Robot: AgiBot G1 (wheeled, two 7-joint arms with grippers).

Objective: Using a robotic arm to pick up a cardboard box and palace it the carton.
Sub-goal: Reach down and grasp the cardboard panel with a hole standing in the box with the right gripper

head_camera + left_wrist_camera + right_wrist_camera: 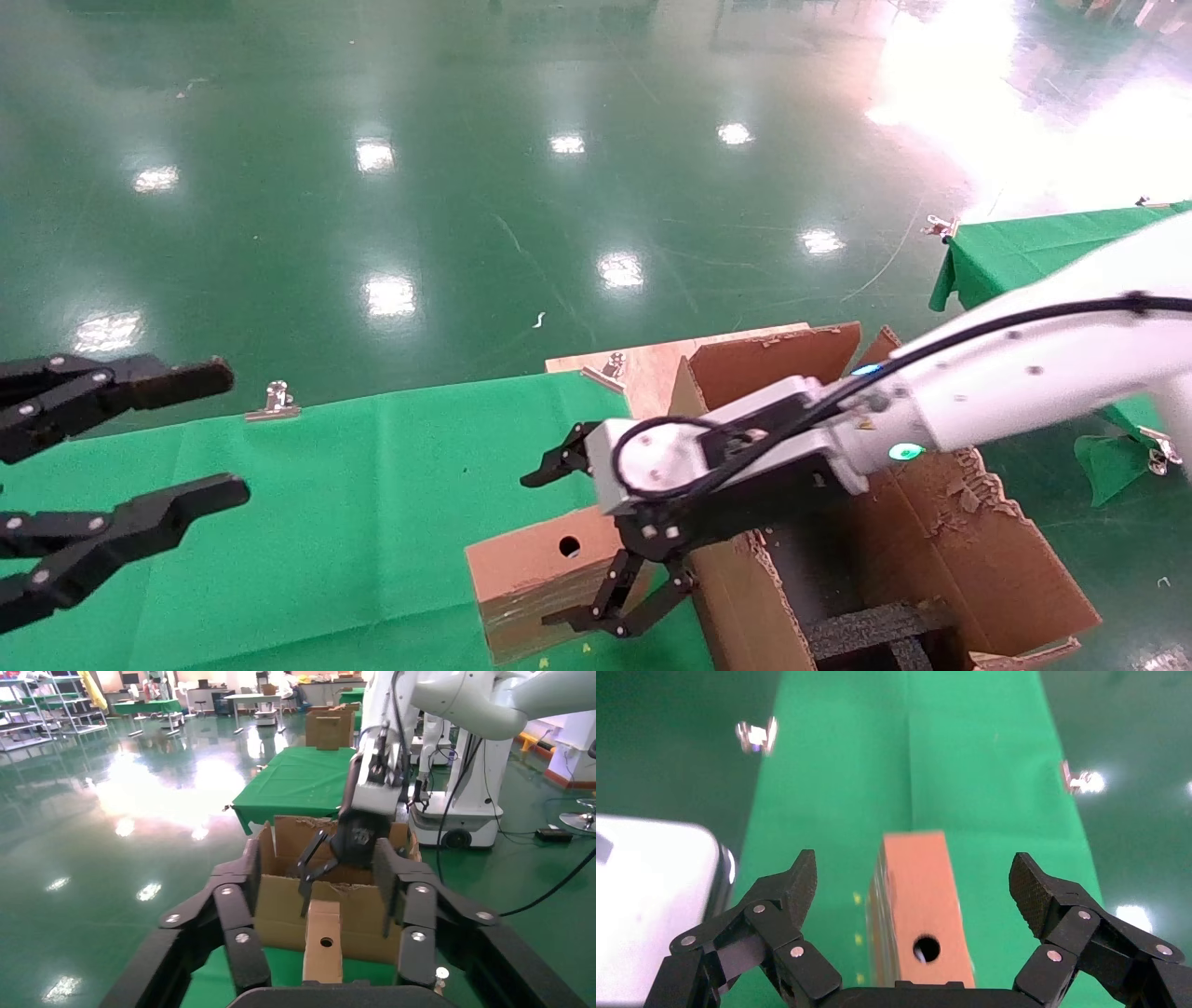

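Note:
The small cardboard box (535,578) stands on edge on the green cloth, its narrow holed side up, right beside the carton's (978,550) left wall. The white right arm (978,391) reaches over the carton. Its gripper (538,550) is open and straddles the box, one finger on each side, not touching. The right wrist view shows the box (919,896) between the spread jaws of that gripper (912,866). My left gripper (231,431) is open and empty at the far left. Its wrist view (318,850) shows the box (323,945) before the carton (281,910).
Black foam inserts (875,634) lie inside the carton, whose flaps are ragged. Metal clips (277,401) (610,365) hold the cloth at the table's far edge. A second green-covered table (1024,247) stands at the right. Shiny green floor lies beyond.

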